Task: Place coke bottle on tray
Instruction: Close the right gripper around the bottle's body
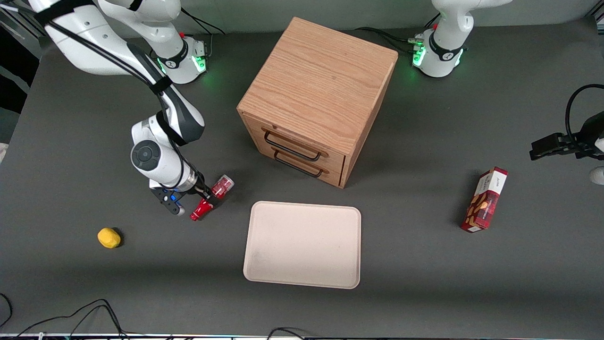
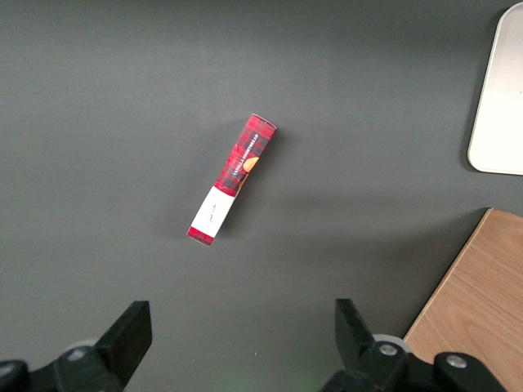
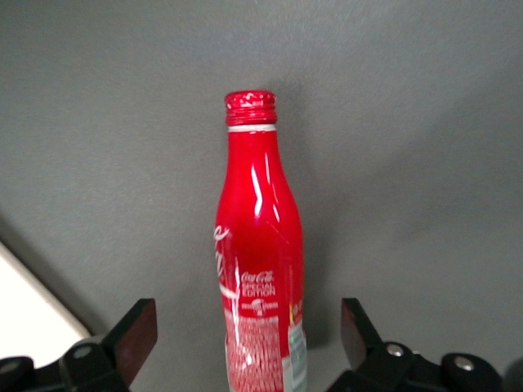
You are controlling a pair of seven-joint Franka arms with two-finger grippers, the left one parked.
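Observation:
The coke bottle (image 1: 202, 209) is slim and red with white lettering and a red cap. It lies on the dark table beside the tray (image 1: 302, 243), toward the working arm's end, with its cap pointing toward the front camera. My right gripper (image 1: 206, 194) is low over the bottle's middle. In the right wrist view the bottle (image 3: 260, 245) lies between the two fingers of the gripper (image 3: 245, 327), with a clear gap on each side, and the gripper is open above it. A corner of the beige tray (image 3: 24, 302) shows there too.
A wooden drawer cabinet (image 1: 316, 99) stands farther from the front camera than the tray. A small yellow object (image 1: 109, 237) lies toward the working arm's end. A red snack box (image 1: 485, 199) lies toward the parked arm's end and shows in the left wrist view (image 2: 233, 178).

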